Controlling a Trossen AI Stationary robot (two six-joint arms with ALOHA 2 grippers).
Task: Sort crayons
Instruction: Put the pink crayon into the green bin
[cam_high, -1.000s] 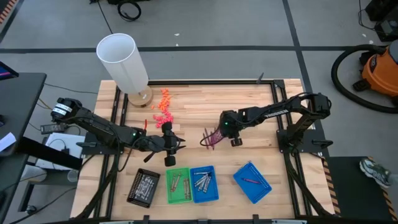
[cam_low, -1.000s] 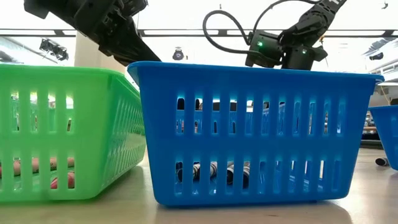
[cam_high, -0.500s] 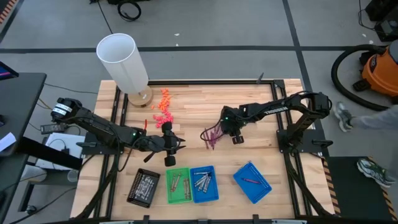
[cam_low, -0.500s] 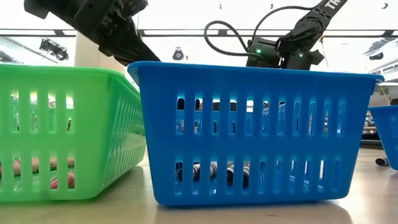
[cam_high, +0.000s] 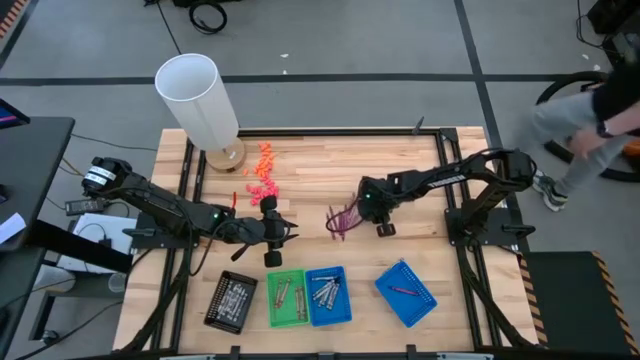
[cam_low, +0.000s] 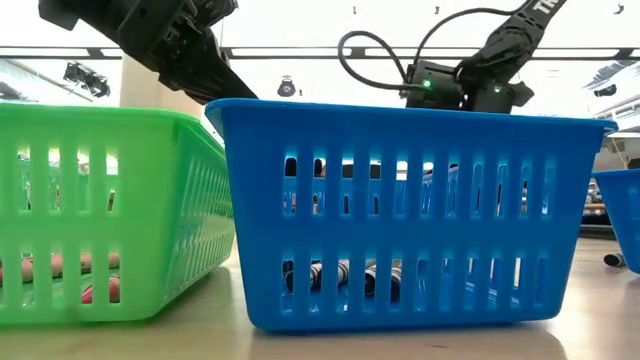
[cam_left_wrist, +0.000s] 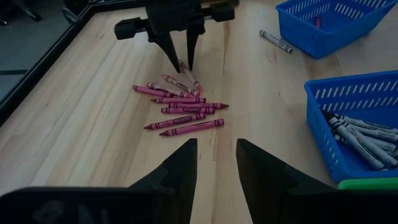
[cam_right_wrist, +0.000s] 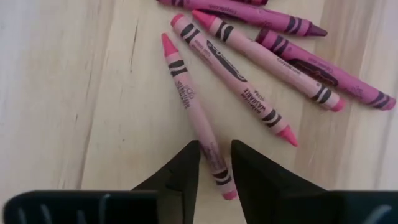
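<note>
Several magenta-pink crayons (cam_left_wrist: 183, 112) lie loose in a pile (cam_high: 342, 220) at mid-table. My right gripper (cam_left_wrist: 180, 61) points down over the pile's right side. Its open fingers stand on either side of one pink crayon (cam_right_wrist: 189, 99) that lies flat on the wood. My left gripper (cam_left_wrist: 216, 162) hovers open, holding nothing, to the left of the pile (cam_high: 285, 232). Grey crayons lie in the blue tray (cam_left_wrist: 357, 134). One grey crayon (cam_left_wrist: 275, 41) lies on the table by the far blue tray (cam_left_wrist: 326, 25). My right gripper comes from above with one finger (cam_right_wrist: 185, 169) on each side of the pink crayon's blunt end (cam_right_wrist: 211, 155), across its length. The crayon lies flat on the table. I cannot tell whether the fingers touch it.
Black (cam_high: 230, 300), green (cam_high: 287, 297) and blue (cam_high: 328, 295) trays stand in a row at the near edge, and another blue tray (cam_high: 405, 292) to their right. A white cylinder (cam_high: 197, 100) and orange and pink bits (cam_high: 262, 175) lie far left. A person (cam_high: 585, 120) walks past beyond the table's right side.
My right gripper has tipped a little steeper over the crayon pile. A person has come into view beyond the table's right side.
</note>
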